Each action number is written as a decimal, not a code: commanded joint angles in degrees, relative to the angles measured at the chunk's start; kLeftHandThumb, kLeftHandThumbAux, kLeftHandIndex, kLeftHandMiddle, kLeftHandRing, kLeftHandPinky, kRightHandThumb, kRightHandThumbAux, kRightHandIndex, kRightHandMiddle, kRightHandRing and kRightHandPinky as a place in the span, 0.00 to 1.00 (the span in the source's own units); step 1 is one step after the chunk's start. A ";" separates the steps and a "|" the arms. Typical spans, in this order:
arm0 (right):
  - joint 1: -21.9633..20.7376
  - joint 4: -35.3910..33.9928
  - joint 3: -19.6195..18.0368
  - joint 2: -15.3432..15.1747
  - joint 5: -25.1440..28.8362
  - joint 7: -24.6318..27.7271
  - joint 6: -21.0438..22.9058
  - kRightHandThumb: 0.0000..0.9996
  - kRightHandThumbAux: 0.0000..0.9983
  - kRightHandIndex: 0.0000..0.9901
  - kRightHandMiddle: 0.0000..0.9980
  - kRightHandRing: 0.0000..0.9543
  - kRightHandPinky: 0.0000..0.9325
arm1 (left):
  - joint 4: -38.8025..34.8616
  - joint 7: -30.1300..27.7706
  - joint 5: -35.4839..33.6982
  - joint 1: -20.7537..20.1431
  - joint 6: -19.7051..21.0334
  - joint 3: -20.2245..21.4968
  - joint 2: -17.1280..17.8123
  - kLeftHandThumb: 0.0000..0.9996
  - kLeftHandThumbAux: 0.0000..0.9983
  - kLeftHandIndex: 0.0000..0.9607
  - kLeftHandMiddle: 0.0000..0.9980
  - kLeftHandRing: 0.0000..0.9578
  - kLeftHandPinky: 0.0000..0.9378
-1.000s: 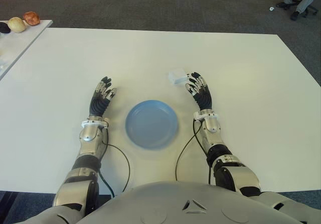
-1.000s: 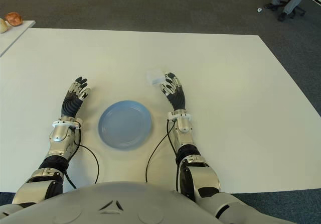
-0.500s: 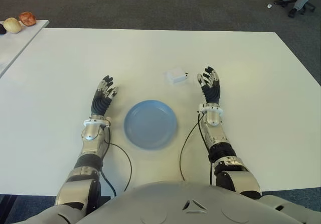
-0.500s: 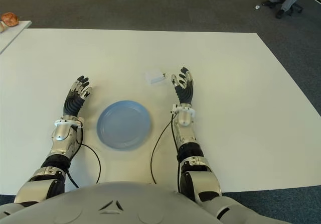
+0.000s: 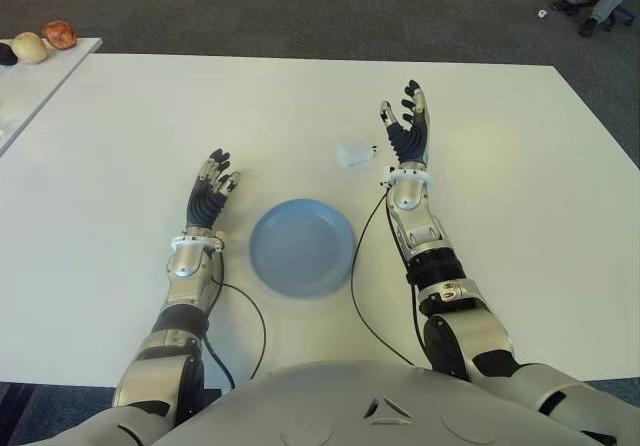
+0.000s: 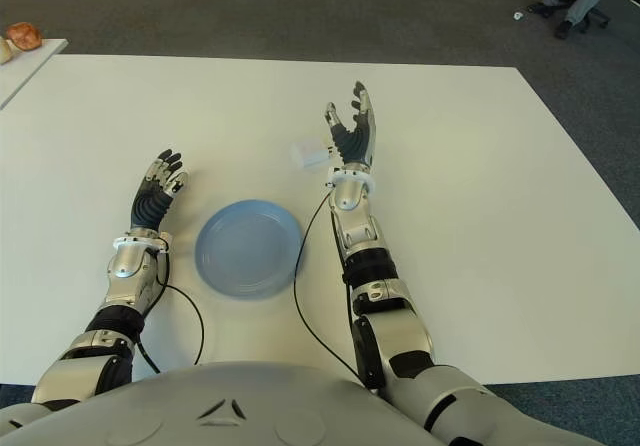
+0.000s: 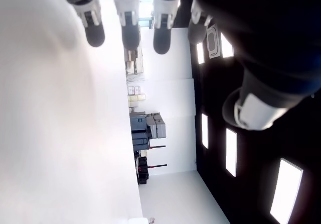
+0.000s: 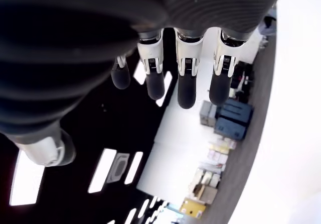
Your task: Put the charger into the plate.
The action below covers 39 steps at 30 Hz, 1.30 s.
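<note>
Charger point(image 5: 354, 153) lies beyond the blue plate point(image 5: 301, 247); right hand point(image 5: 408, 132) beside it, fingers spread; left hand point(image 5: 209, 188) empty

Right hand point(image 6: 352, 136) fingers spread – beside charger point(image 6: 310, 153); plate point(image 6: 248, 248) near.

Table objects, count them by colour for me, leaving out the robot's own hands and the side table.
Blue: 1, the round blue plastic plate.
White: 1, the small white boxy charger, lying outside the plate.
Total: 2.
</note>
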 commanded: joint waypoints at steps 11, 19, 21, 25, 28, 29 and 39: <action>-15.60 18.29 8.97 -10.01 -8.27 0.12 -6.84 0.48 0.54 0.03 0.09 0.12 0.21 | 4.11 1.20 0.79 4.74 3.83 -1.75 -3.25 0.00 0.57 0.03 0.11 0.10 0.10; -25.06 30.19 15.54 -11.71 -12.50 2.16 -10.11 0.35 0.59 0.03 0.06 0.08 0.14 | 4.38 1.07 0.63 4.72 3.42 -1.78 -3.15 0.00 0.57 0.03 0.11 0.10 0.10; -27.35 33.49 17.72 -11.72 -14.09 2.55 -10.38 0.30 0.60 0.03 0.04 0.07 0.10 | 4.37 0.96 0.56 4.72 3.40 -1.78 -3.14 0.00 0.57 0.03 0.11 0.10 0.11; -30.32 39.39 22.48 -12.03 -17.44 6.02 -11.95 0.20 0.60 0.01 0.01 0.02 0.03 | 4.31 0.73 0.48 4.73 3.65 -1.84 -3.10 0.00 0.57 0.04 0.11 0.10 0.11; -30.27 42.58 25.50 -12.38 -19.34 8.56 -13.39 0.12 0.58 0.00 0.00 0.01 0.01 | 4.39 0.70 0.57 4.69 3.71 -1.94 -3.00 0.00 0.58 0.04 0.11 0.10 0.11; -29.88 43.47 26.31 -12.51 -19.80 9.18 -13.64 0.11 0.57 0.00 0.00 0.01 0.01 | 4.49 0.64 0.54 4.64 3.66 -1.93 -2.95 0.00 0.58 0.04 0.11 0.10 0.11; -30.82 45.91 28.64 -12.67 -19.60 17.89 -10.92 0.08 0.44 0.00 0.00 0.00 0.00 | 4.46 0.55 0.27 4.90 2.96 -1.83 -2.92 0.00 0.58 0.04 0.10 0.10 0.10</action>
